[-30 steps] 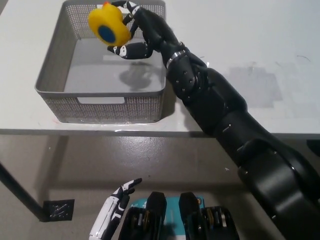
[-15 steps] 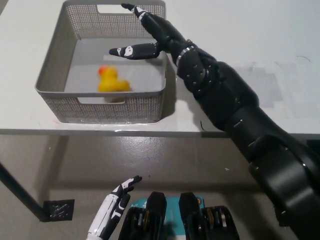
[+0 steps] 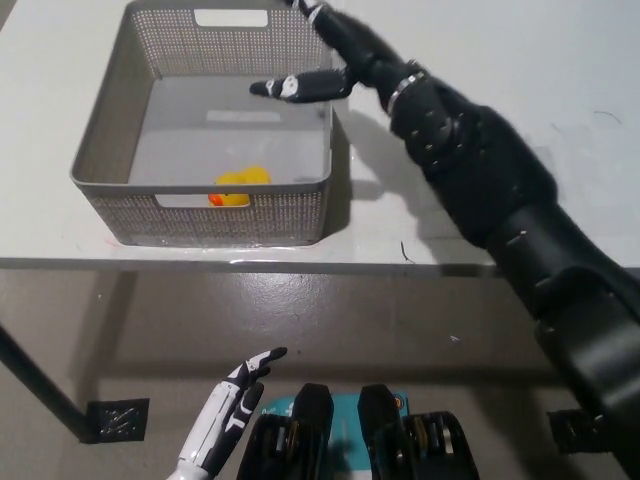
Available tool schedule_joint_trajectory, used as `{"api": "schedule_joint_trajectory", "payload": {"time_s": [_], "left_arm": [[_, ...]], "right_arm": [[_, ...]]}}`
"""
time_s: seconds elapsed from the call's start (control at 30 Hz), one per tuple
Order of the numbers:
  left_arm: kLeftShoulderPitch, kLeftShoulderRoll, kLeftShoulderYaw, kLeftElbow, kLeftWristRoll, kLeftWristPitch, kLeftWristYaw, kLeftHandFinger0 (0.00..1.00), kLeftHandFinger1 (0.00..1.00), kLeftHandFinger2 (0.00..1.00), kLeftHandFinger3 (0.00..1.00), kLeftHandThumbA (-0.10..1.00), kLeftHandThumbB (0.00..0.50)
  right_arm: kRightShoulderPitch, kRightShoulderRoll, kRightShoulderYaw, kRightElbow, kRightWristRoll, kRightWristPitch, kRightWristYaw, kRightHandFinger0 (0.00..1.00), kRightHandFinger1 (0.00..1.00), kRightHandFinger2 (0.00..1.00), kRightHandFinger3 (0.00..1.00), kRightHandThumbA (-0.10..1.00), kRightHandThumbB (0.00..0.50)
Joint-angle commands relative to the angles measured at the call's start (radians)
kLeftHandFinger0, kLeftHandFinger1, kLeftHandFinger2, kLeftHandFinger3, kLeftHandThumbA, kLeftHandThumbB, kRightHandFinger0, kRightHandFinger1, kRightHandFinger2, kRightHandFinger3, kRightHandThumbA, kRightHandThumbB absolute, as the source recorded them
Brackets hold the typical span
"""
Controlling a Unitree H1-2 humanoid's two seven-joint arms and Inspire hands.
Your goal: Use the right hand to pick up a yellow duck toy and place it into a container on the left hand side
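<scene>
The yellow duck toy (image 3: 240, 184) lies on the floor of the grey mesh basket (image 3: 110, 120), tipped over against the near wall, its orange beak low. My black right hand (image 3: 335, 55) is open above the basket's right rim, fingers spread, holding nothing. It is well above and behind the duck. My white left hand (image 3: 228, 412) rests low at the bottom left, below the table edge, fingers loosely apart.
The basket stands on a white table (image 3: 560, 130), near its front edge (image 3: 300, 265). The tabletop runs right of the basket under my right arm. Below the table lies a grey floor with a dark table leg (image 3: 40, 385) at the lower left.
The duck left my right hand and fell into the basket, ending tipped against the near wall. My right hand opened and drew back to the right. The left hand barely moved.
</scene>
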Motion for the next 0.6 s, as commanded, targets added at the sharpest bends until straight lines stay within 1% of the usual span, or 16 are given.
{"api": "schedule_joint_trajectory", "payload": {"time_s": [0.0,0.03,0.07,0.1,0.13,0.17,0.2,0.23,0.3,0.37,0.47,0.5,0.53,0.57], "left_arm": [[-0.021,0.004,-0.001,-0.019,0.003,-0.031,-0.001,1.0,1.0,0.9,1.0,1.0,0.5],[-0.021,0.004,0.0,-0.02,0.004,-0.031,0.0,1.0,1.0,0.9,1.0,1.0,0.5],[-0.018,0.007,0.002,-0.022,0.002,-0.031,-0.003,1.0,1.0,0.9,1.0,1.0,0.5],[-0.016,0.008,0.003,-0.023,0.001,-0.031,-0.004,1.0,1.0,0.9,1.0,1.0,0.5],[-0.016,0.009,0.004,-0.024,-0.004,-0.031,-0.007,1.0,1.0,0.9,1.0,1.0,0.5],[-0.017,0.01,0.005,-0.023,-0.008,-0.031,-0.009,1.0,1.0,0.9,1.0,1.0,0.5],[-0.02,0.013,0.008,-0.022,-0.013,-0.031,-0.012,1.0,1.0,0.9,1.0,1.0,0.5],[-0.022,0.014,0.009,-0.022,-0.017,-0.03,-0.014,1.0,1.0,0.9,1.0,1.0,0.5],[-0.018,0.021,0.008,-0.028,-0.008,-0.024,-0.016,1.0,1.0,0.92,1.0,1.0,0.5],[-0.017,0.023,0.007,-0.024,-0.004,-0.031,-0.008,1.0,1.0,0.92,1.0,1.0,0.5],[-0.006,0.025,0.003,-0.02,-0.001,-0.031,0.001,1.0,1.0,0.93,1.0,1.0,0.5],[-0.006,0.025,0.003,-0.02,0.0,-0.031,0.005,1.0,1.0,0.93,1.0,1.0,0.5],[-0.007,0.025,0.005,-0.018,0.001,-0.031,0.008,1.0,1.0,0.93,1.0,1.0,0.5],[-0.007,0.026,0.009,-0.017,-0.001,-0.031,0.008,1.0,1.0,0.93,1.0,1.0,0.5]], "right_arm": [[0.042,-0.079,-0.107,-0.283,0.102,0.071,0.044,1.0,1.0,1.0,1.0,1.0,0.452],[0.063,-0.088,-0.127,-0.341,0.12,0.085,0.051,1.0,1.0,1.0,1.0,1.0,0.442],[0.117,-0.103,-0.164,-0.467,0.152,0.109,0.059,1.0,1.0,1.0,1.0,1.0,0.426],[0.13,-0.106,-0.173,-0.499,0.159,0.116,0.061,1.0,1.0,1.0,1.0,1.0,0.425],[0.166,-0.12,-0.191,-0.579,0.171,0.102,0.059,1.0,1.0,1.0,1.0,1.0,0.413],[0.182,-0.127,-0.199,-0.615,0.179,0.096,0.061,1.0,1.0,1.0,1.0,1.0,0.412],[0.231,-0.14,-0.222,-0.722,0.202,0.109,0.067,1.0,1.0,1.0,1.0,1.0,0.433],[0.263,-0.144,-0.236,-0.794,0.211,0.127,0.069,1.0,1.0,1.0,1.0,1.0,0.439],[0.351,-0.153,-0.265,-0.956,0.22,0.142,0.055,1.0,1.0,1.0,1.0,1.0,0.426],[0.421,-0.16,-0.282,-1.058,0.225,0.136,0.047,1.0,1.0,1.0,1.0,1.0,0.418],[0.582,-0.162,-0.303,-1.238,0.267,0.126,0.039,1.0,1.0,1.0,1.0,1.0,0.404],[0.612,-0.162,-0.306,-1.266,0.269,0.121,0.036,1.0,1.0,1.0,1.0,1.0,0.417],[0.665,-0.158,-0.313,-1.306,0.277,0.103,0.025,1.0,1.0,1.0,1.0,1.0,0.413],[0.731,-0.148,-0.32,-1.34,0.283,0.061,0.003,1.0,1.0,1.0,1.0,1.0,0.395]]}}
